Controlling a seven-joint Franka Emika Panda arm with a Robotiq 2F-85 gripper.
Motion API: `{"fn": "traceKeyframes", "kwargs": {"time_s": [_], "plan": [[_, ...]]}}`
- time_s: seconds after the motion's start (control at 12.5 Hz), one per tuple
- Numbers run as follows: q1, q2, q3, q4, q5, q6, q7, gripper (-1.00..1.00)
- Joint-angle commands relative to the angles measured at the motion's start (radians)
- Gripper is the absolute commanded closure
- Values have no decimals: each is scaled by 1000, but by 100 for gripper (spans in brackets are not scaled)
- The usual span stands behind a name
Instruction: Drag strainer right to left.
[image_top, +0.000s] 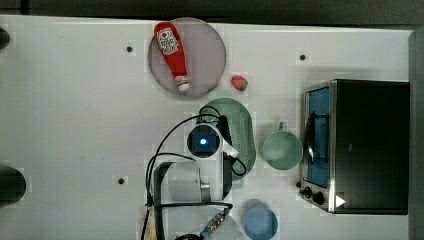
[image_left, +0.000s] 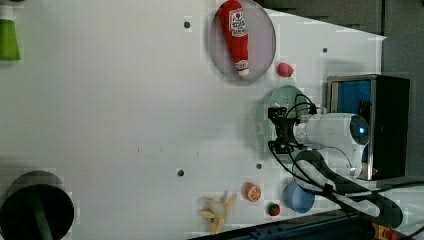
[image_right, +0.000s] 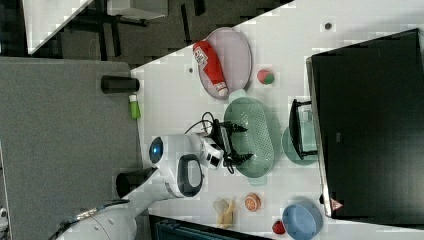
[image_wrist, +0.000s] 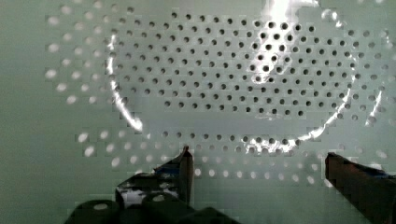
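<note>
Wrist view gives you the clearest evidence: the gripper (image_wrist: 257, 165) has its two dark fingers (image_wrist: 184, 170) spread wide, with nothing between them, and they hang just over the perforated inner wall of the strainer (image_wrist: 224, 84). You cannot tell from this angle whether either fingertip touches the plastic. In the right view, the gripper (image_right: 231, 142) sits over the strainer (image_right: 255, 137) on the right view's left half of the bowl, jaws apart, holding nothing. In the top view, the arm's wrist covers the gripper and the top view's left part of the strainer (image_top: 242, 130), so you see only the far rim and a strip of holes. The strainer lies on the white table (image_top: 75, 125), between the grey plate (image_top: 207, 50) and the blue bowl (image_top: 260, 222), with the mint-green mug (image_top: 281, 149) just beside it on the top view's right and the toaster oven (image_top: 372, 145) beyond that. A red ketchup bottle (image_top: 171, 50) lies on the plate; its label carries print you cannot read. A small red strawberry-like toy (image_top: 239, 82) rests near the strainer's top rim. In the right view, the oven's door handle crosses the mug and hides part of it. The oven bears a small triangular warning sticker, its text illegible.
</note>
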Motion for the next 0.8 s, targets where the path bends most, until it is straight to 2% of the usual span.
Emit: {"fn": "traceKeyframes", "kwargs": {"time_s": [0.08,0.48,0.8], "plan": [[16,-9,16,15,24,19,66,-100],[84,1,20,18,77,10,66,-100],[152,10,22,50,163,-46,92,-100]]}}
